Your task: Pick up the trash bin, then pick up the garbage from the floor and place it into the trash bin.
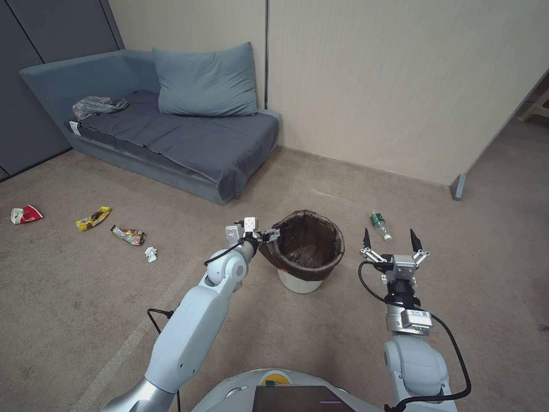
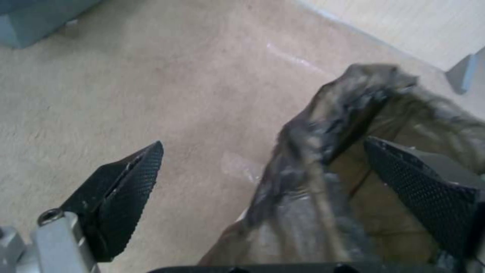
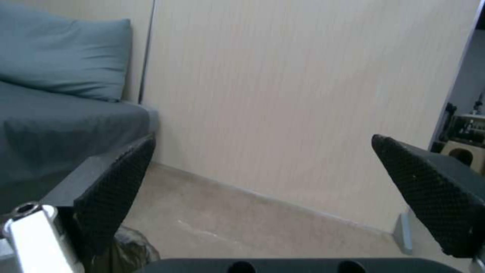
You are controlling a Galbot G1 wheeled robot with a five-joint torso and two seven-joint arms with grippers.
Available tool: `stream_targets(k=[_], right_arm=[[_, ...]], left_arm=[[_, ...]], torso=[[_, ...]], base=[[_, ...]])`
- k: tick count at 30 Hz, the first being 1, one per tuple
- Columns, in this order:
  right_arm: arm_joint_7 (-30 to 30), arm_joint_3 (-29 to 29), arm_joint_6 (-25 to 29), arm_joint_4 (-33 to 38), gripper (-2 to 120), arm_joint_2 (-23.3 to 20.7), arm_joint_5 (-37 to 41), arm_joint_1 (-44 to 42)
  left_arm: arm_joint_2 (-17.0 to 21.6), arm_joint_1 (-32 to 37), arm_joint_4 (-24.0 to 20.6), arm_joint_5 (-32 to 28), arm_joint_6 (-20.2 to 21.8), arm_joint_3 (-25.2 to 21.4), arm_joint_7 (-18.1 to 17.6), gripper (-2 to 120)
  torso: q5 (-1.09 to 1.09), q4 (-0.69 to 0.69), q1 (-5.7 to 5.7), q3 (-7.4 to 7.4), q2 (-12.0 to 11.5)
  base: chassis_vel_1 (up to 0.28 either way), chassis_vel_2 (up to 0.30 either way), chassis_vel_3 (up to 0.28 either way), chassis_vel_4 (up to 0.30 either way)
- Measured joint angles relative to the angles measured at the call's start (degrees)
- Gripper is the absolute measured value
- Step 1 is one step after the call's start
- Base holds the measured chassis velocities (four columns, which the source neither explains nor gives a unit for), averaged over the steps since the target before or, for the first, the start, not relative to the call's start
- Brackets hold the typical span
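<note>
The trash bin point(image 1: 306, 252) is stood on the carpet point(image 1: 86, 297) before the robot; the left gripper point(image 2: 263, 182) is spread open astride its bag-lined rim, which should be seated deep before closing; the right gripper point(image 1: 390, 240) is held open alongside.

A staged living room; grey-blue sofa point(image 1: 166, 131) with a pillow point(image 1: 206, 80) at upper left; carpet floor point(image 1: 86, 286); bare partition wall point(image 1: 400, 80) behind.
</note>
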Motion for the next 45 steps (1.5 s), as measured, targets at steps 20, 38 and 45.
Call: stream_targets(k=[20, 38, 45], right_arm=[[-0.6, -0.3, 1.0, -0.3, 100, 0.0, -0.2, -0.2], [-1.1, -0.3, 2.0, -0.9, 100, 0.2, -1.5, -0.3], [-1.2, -0.4, 2.2, -1.3, 100, 0.3, -1.8, -0.2]], left_arm=[[-3.6, -4.2, 12.0, 3.9, 5.7, 0.4, -4.1, 93], [-4.8, -5.7, 15.4, 5.9, 8.6, 2.4, -0.3, 47], [-5.2, -5.2, 15.2, 6.5, 8.7, 2.8, -0.3, 15]], torso=[[-0.01, 0.00, 0.00, 0.00, 0.0], [-0.01, 0.00, 0.00, 0.00, 0.0], [0.00, 0.01, 0.00, -0.01, 0.0]], base=[[0.000, 0.000, 0.000, 0.000], [0.000, 0.000, 0.000, 0.000], [0.000, 0.000, 0.000, 0.000]])
